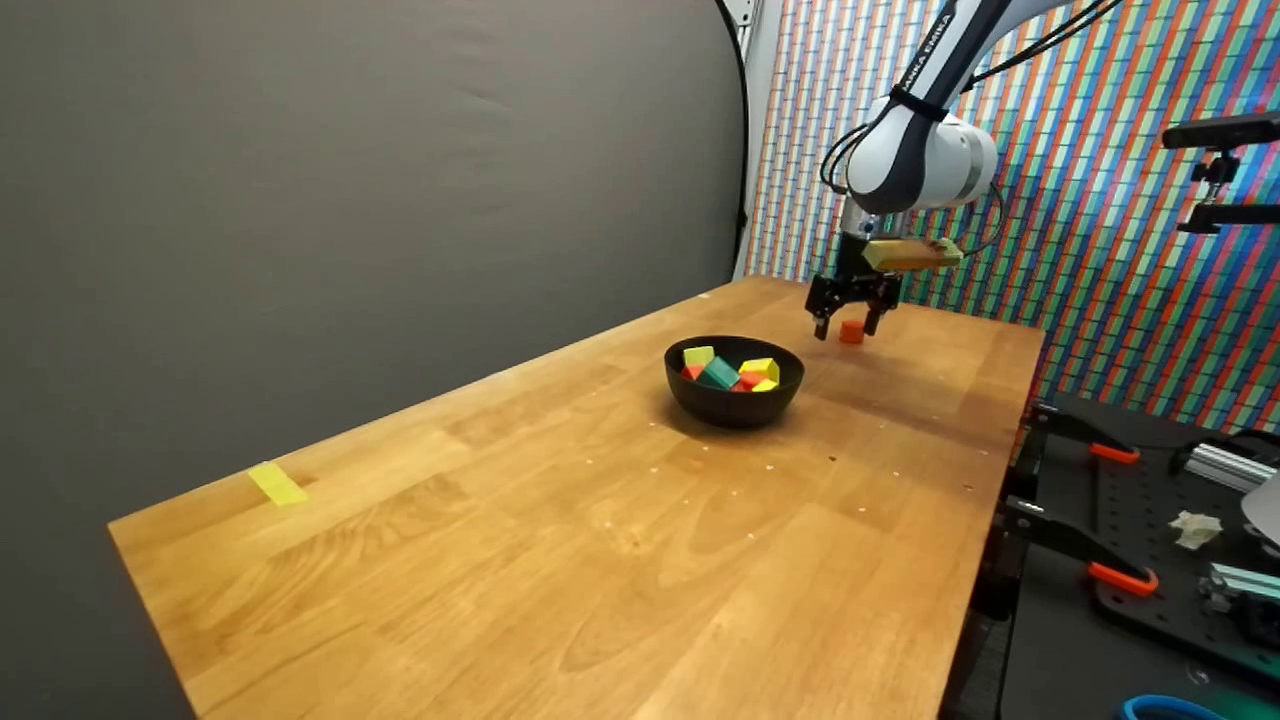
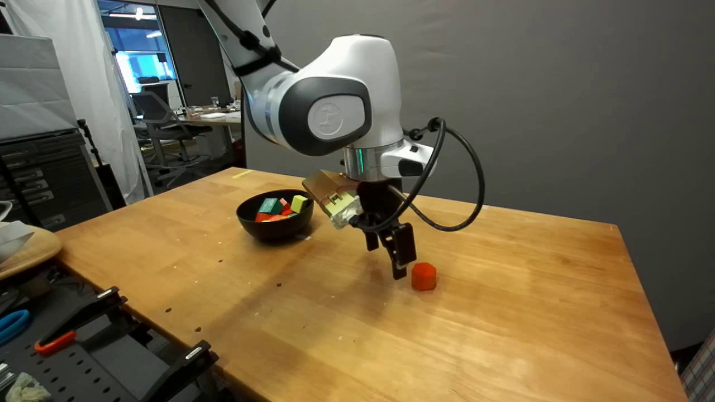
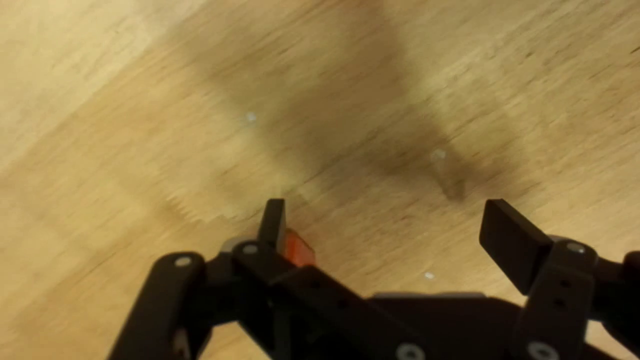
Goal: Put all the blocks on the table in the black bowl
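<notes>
A single orange-red block [image 1: 852, 332] [image 2: 424, 277] sits on the light-brown wooden table [image 1: 600, 560] [image 2: 503, 346]. In the wrist view the block [image 3: 300, 250] is partly hidden behind the left-hand finger. My gripper [image 1: 846, 328] [image 2: 385, 261] [image 3: 384, 235] is open and empty, low over the table and close to this block. In an exterior view the block stands just beyond the nearer fingertip, apart from it. The black bowl [image 1: 730, 406] [image 2: 273, 230] stands upright on the table and holds several red, green and yellow blocks. The bowl is out of the wrist view.
Yellow tape [image 1: 278, 483] lies at the table's far end. Black clamps with orange tips [image 1: 1085, 550] [image 2: 181, 368] stand along the table's side edge, beside a black perforated board [image 1: 1150, 500]. A grey backdrop [image 1: 350, 200] runs along the opposite edge. A cable loop [image 2: 475, 167] hangs from the wrist.
</notes>
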`<state>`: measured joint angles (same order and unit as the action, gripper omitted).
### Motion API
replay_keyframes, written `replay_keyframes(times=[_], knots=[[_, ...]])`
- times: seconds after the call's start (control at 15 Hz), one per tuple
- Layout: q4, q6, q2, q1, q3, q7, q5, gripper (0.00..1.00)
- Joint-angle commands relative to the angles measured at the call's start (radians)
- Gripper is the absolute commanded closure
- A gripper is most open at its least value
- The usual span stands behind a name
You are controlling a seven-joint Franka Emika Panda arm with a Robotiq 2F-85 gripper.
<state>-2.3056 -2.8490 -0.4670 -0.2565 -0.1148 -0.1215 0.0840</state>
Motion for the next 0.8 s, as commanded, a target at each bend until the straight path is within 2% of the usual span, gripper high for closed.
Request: replay_keyframes(times=[0.0, 0.07, 0.27, 0.33, 0.4, 0.53, 0.6, 0.73], knots=[[0.010, -0.092, -0.036, 0.109, -0.154, -0.082, -0.057, 0.00], [0.018, -0.097, -0.049, 0.102, -0.161, -0.071, -0.049, 0.00], [0.053, -0.043, -0.076, -0.026, -0.040, 0.034, 0.036, 0.00], [0.067, -0.041, -0.086, -0.092, 0.028, 0.080, 0.078, 0.25], [0.081, -0.041, -0.094, -0.163, 0.104, 0.125, 0.135, 0.26], [0.110, -0.063, -0.120, -0.244, 0.187, 0.186, 0.206, 0.42], [0.117, -0.081, -0.128, -0.264, 0.202, 0.206, 0.227, 0.48], [0.128, -0.102, -0.137, -0.251, 0.175, 0.206, 0.218, 0.64]])
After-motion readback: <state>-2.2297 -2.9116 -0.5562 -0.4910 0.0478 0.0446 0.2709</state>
